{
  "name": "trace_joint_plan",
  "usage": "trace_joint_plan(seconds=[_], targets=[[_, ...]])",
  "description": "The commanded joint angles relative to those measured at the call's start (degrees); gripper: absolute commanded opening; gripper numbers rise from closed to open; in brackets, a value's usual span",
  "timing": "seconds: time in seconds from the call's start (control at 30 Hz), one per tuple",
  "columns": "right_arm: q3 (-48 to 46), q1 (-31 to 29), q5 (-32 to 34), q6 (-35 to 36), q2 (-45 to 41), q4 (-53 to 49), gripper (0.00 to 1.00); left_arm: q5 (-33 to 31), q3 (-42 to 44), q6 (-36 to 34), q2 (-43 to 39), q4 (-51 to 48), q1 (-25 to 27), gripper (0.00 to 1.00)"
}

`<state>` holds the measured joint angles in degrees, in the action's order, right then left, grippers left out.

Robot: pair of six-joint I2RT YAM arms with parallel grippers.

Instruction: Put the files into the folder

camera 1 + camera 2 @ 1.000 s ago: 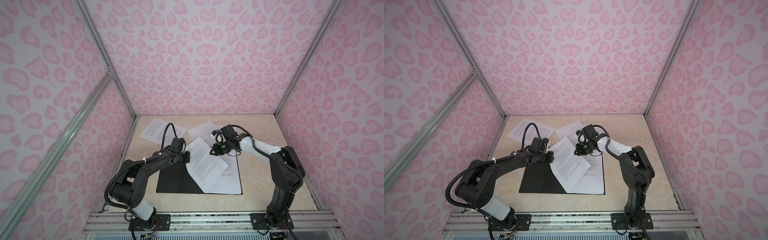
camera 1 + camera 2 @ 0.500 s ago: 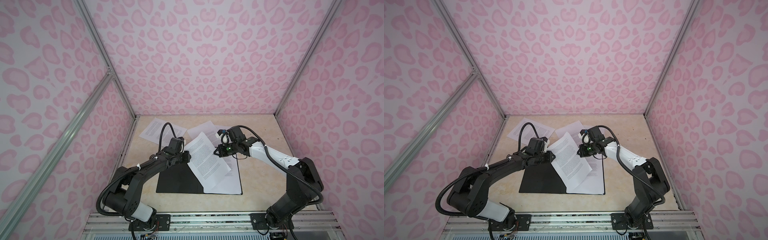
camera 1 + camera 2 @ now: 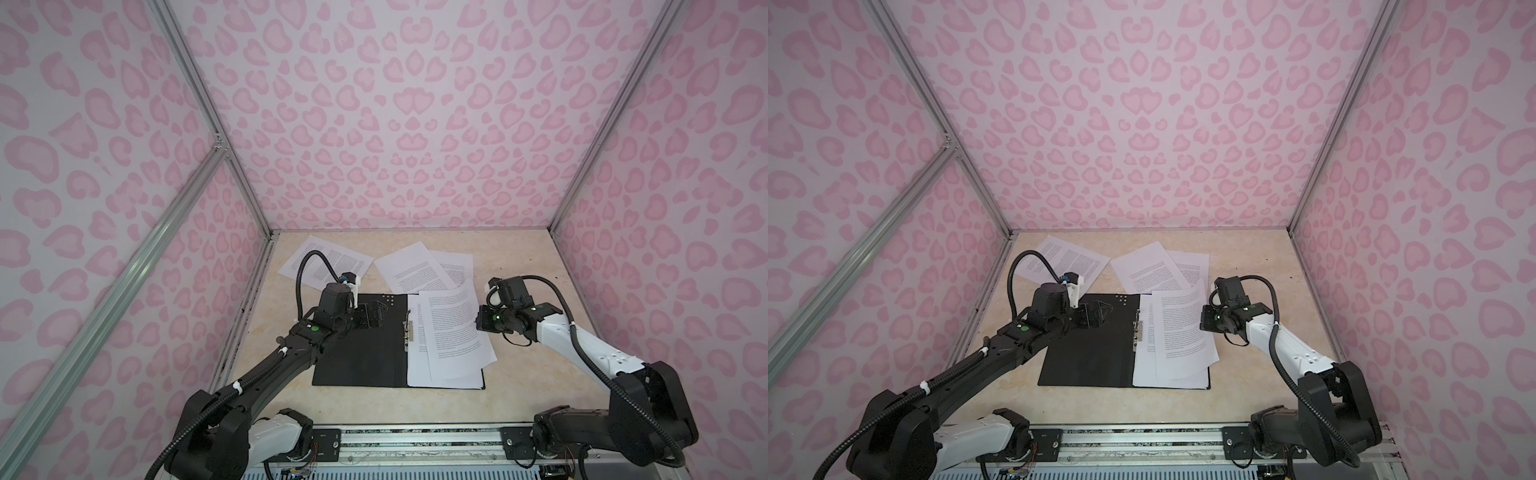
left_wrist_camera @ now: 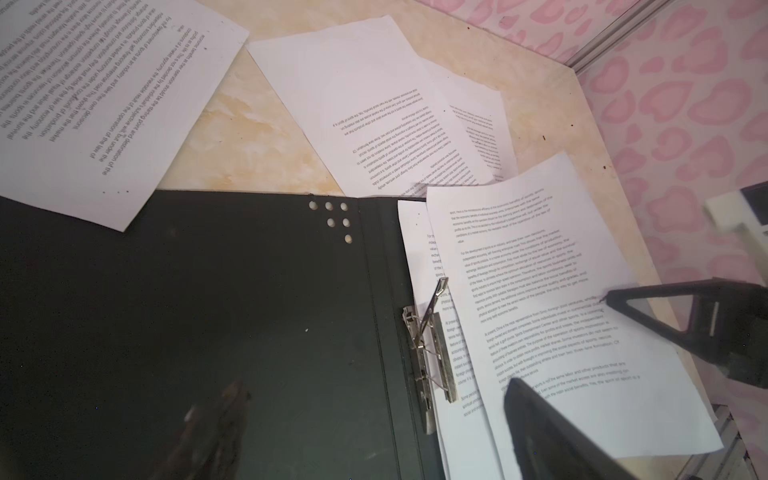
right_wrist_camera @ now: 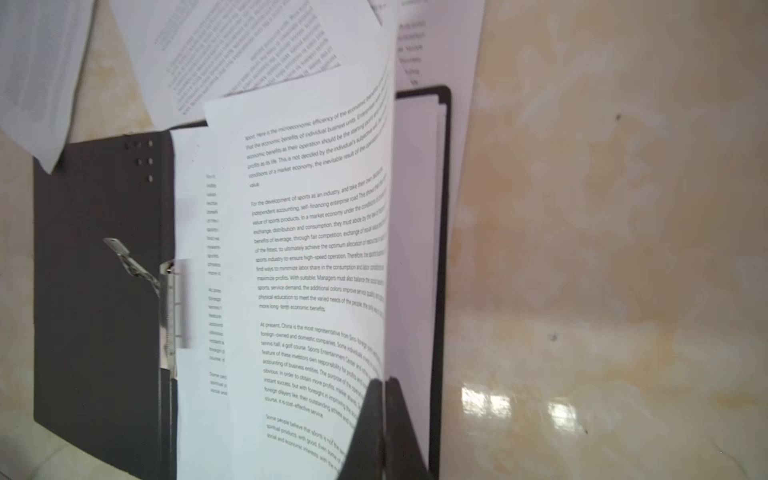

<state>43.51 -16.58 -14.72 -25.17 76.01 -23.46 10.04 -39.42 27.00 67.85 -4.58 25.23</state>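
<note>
**Desk:** Where do your papers lie?

**Floor:** Your folder (image 3: pixel 357 361) lies open on the table (image 3: pixel 523 395), with the metal clip (image 3: pixel 409 332) raised at its spine. One sheet (image 3: pixel 415 361) rests flat on the folder's right half. The top sheet (image 3: pixel 451 332) sits skewed over it, one near corner past the folder's edge. Three more sheets (image 3: pixel 415 270) lie loose at the far side of the table.

**Desk:** And your claws?

**Floor:** Your right claw (image 5: pixel 384 382) is pinching the top sheet's right edge, which curls up off the page below. Your left claw (image 3: pixel 380 315) hangs spread wide above the folder's left cover, holding nothing.
</note>
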Motion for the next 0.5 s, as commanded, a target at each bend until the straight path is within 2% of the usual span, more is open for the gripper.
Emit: trace_joint_plan(seconds=[0.0,0.33,0.47], targets=[[-2.07,0.05,0.92,-2.78,-0.02,4.78,0.0,-0.46,-0.09,0.33,-0.1,1.36,0.24,0.97],[-2.83,-4.79,2.01,-9.56,-1.4,7.12,0.0,1.34,-0.74,0.42,1.51,1.31,0.78,0.97],[-4.17,-6.95,4.36,-12.11,-3.03,8.0,0.0,1.38,-0.7,0.42,1.45,1.4,0.87,0.97]])
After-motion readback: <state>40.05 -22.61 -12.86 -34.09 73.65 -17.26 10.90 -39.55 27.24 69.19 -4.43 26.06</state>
